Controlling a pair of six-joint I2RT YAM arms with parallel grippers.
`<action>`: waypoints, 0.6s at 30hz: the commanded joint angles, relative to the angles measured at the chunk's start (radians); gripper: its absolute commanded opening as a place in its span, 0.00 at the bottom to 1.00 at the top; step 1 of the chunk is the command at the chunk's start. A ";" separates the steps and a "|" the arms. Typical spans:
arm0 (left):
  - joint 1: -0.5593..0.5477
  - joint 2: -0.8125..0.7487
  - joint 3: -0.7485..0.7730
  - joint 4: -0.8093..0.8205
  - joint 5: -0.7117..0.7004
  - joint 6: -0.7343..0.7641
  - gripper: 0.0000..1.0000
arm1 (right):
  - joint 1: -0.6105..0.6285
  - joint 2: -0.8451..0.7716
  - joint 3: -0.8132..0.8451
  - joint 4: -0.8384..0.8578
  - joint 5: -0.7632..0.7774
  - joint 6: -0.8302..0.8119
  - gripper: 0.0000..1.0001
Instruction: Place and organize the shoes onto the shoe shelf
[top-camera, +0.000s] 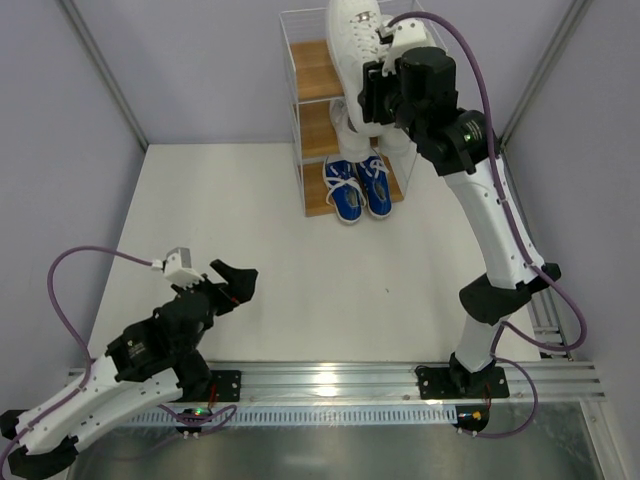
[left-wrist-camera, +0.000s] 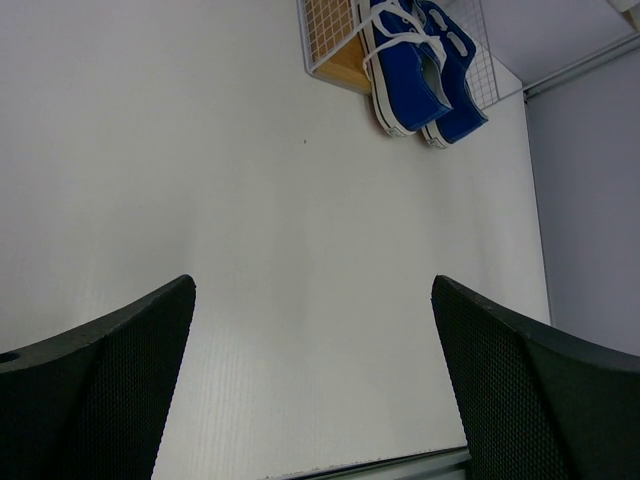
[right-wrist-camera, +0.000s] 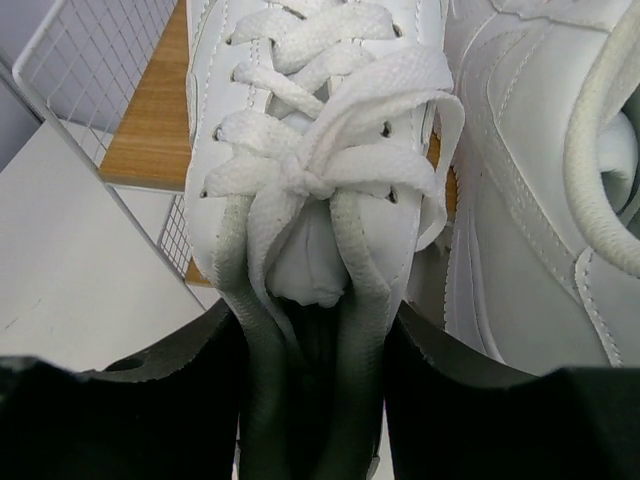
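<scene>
- The right gripper (right-wrist-camera: 315, 345) is clamped on a white sneaker (right-wrist-camera: 310, 150). Its two dark fingers (right-wrist-camera: 160, 385) press the heel end from either side, with the knotted laces just beyond the tips.
- The toe of this sneaker points away from the fingers, over a wooden board of the shoe shelf (right-wrist-camera: 150, 120). I cannot tell which tier it is.
- A second white sneaker (right-wrist-camera: 530, 200) lies just beside the gripped one, off the finger on the wrist view's right.
- The left gripper (left-wrist-camera: 315, 330) has its fingers (left-wrist-camera: 110, 385) spread wide with nothing between them, above the bare white table (left-wrist-camera: 250, 200).
- The blue sneakers (left-wrist-camera: 420, 60) sit as a pair, touching, on the shelf's bottom board. They are well ahead of the left fingertips and far apart from them.
</scene>
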 joint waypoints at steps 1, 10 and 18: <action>0.000 -0.015 0.003 -0.012 -0.040 -0.007 1.00 | 0.002 -0.035 0.092 0.221 -0.025 0.013 0.04; 0.000 -0.033 -0.001 -0.025 -0.054 -0.010 1.00 | 0.001 0.009 0.111 0.250 -0.077 0.045 0.04; 0.000 -0.048 0.004 -0.051 -0.067 -0.010 1.00 | 0.001 0.060 0.119 0.292 -0.062 0.075 0.04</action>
